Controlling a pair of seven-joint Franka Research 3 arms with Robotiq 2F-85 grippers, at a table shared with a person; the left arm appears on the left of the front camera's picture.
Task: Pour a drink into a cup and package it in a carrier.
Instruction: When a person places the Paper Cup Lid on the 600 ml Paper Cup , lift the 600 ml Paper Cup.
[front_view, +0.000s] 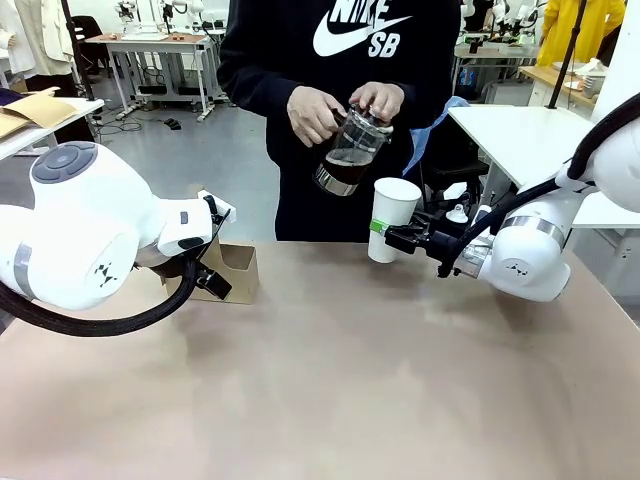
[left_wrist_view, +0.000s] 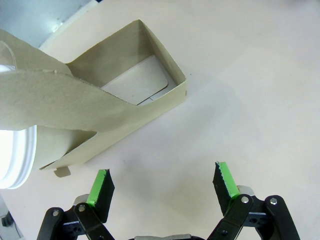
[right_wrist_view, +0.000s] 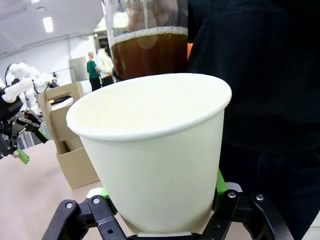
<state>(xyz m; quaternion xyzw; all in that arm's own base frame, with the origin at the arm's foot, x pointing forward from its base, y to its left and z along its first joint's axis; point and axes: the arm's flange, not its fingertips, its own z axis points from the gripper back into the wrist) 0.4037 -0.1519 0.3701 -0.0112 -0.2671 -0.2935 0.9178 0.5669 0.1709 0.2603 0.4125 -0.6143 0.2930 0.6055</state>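
L gripper (left_wrist_view: 162, 182) hangs wide open over counter (front_view: 350, 380), just beside brown carrier (left_wrist_view: 125, 75), not touching it. R gripper (front_view: 385, 232) is clamped on white cup (front_view: 392, 215), at its lower half. Behind, person's hands (front_view: 312, 112) hold tilted bottle (front_view: 352, 150) w/ amber drink (front_view: 342, 172) near cup rim.

White "NIKE SB" lettering with a swoosh on the person's black sweatshirt (front_view: 262, 60)

Plain white cup (front_view: 393, 215). Above the cup, amber-brown drink (right_wrist_view: 150, 55). Left of it, brown carrier (front_view: 238, 270). Behind it, black sweatshirt (front_view: 265, 60) with white logo. Table (front_view: 350, 380) seemingly beige.
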